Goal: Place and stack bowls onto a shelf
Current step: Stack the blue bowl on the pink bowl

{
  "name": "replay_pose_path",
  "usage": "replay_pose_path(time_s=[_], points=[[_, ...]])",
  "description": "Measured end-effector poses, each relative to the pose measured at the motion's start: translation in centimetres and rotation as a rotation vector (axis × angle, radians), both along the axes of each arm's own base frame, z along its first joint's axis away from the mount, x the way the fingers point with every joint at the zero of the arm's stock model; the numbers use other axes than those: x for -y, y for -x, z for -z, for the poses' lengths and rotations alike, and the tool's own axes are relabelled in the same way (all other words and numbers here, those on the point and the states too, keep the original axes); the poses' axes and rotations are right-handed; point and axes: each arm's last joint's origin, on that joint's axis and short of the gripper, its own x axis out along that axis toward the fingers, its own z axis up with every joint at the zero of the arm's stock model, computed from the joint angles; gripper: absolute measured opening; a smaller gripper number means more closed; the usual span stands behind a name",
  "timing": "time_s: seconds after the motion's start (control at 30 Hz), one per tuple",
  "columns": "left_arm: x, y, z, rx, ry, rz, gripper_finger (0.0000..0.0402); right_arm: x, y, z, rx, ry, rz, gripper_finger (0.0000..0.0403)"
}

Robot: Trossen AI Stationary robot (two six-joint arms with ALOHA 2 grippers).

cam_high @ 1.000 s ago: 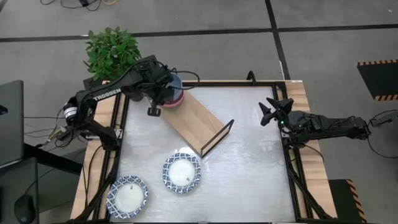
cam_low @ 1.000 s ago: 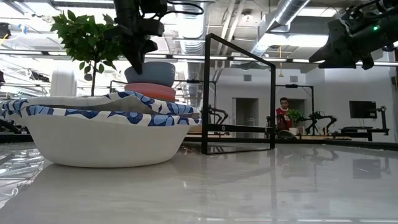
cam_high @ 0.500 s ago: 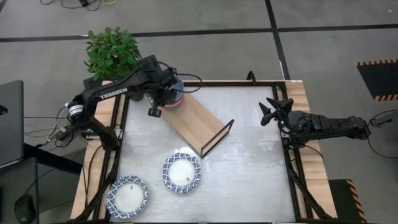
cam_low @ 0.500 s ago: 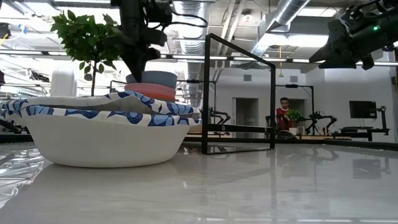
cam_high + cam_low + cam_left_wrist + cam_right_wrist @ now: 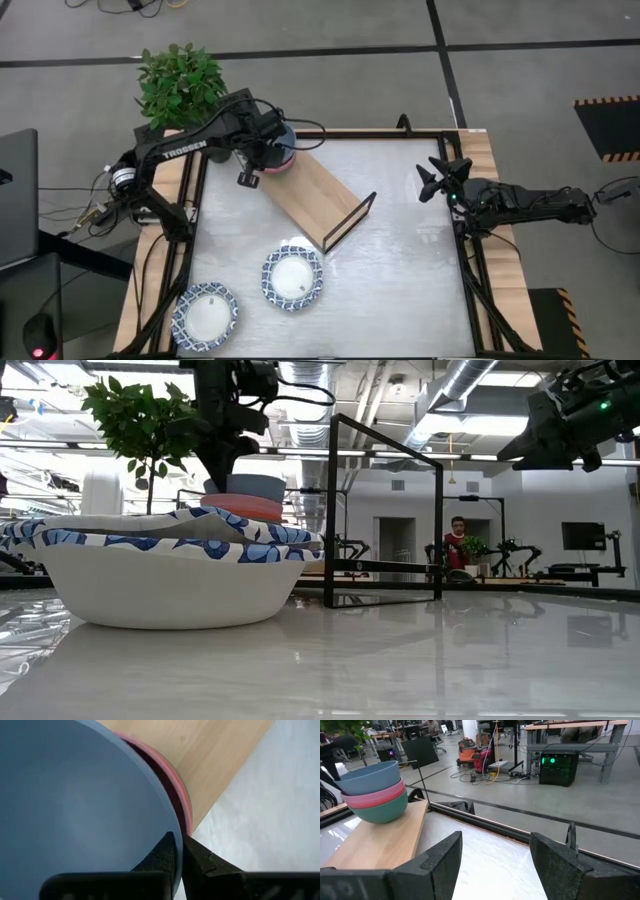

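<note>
Left wrist view showed the left gripper (image 5: 179, 851) pinching the light blue bowl's (image 5: 75, 805) rim atop the stack (image 5: 375, 792); right gripper (image 5: 495, 855) spread, well apart.

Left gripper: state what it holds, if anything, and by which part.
The left gripper is shut on the rim of the light blue bowl, topmost of the stack on the shelf. The right gripper holds nothing.

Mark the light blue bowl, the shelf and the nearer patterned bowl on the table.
light blue bowl (image 5: 370, 777): right wrist view, outer wall of the top bowl in the stack.
shelf (image 5: 318, 195): high view, bare wood of the board.
patterned bowl (image 5: 293, 277): high view, white centre.
</note>
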Motion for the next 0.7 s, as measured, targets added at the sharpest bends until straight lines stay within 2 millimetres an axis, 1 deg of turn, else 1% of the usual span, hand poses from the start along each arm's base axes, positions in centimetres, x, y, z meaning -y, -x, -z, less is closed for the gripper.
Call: replay_pose_path(time_s=[0.1, 0.27, 0.4, 0.5, 0.7], points=[[0.0, 0.0, -0.6, 0.009, -0.016, -0.021, 0.0017, 0.0, 0.0, 0.0, 0.000, 0.000, 0.000, 0.0260], [0.0, 0.0, -1.3, 0.024, -0.021, -0.030, 0.0051, 0.0, 0.0, 0.0, -0.001, 0.000, 0.000, 0.0260], [-0.1, 0.1, -1.3, 0.004, -0.051, -0.048, 0.0083, 0.0, 0.0, 0.1, -0.012, 0.000, 0.000, 0.0260], [0.0, 0.4, -1.2, -0.024, -0.038, -0.053, 0.0104, 0.0, 0.0, 0.1, -0.018, 0.000, 0.000, 0.0260], [0.1, 0.4, -1.2, -0.021, -0.025, -0.082, 0.0127, 0.0, 0.0, 0.1, -0.018, 0.000, 0.000, 0.0260]])
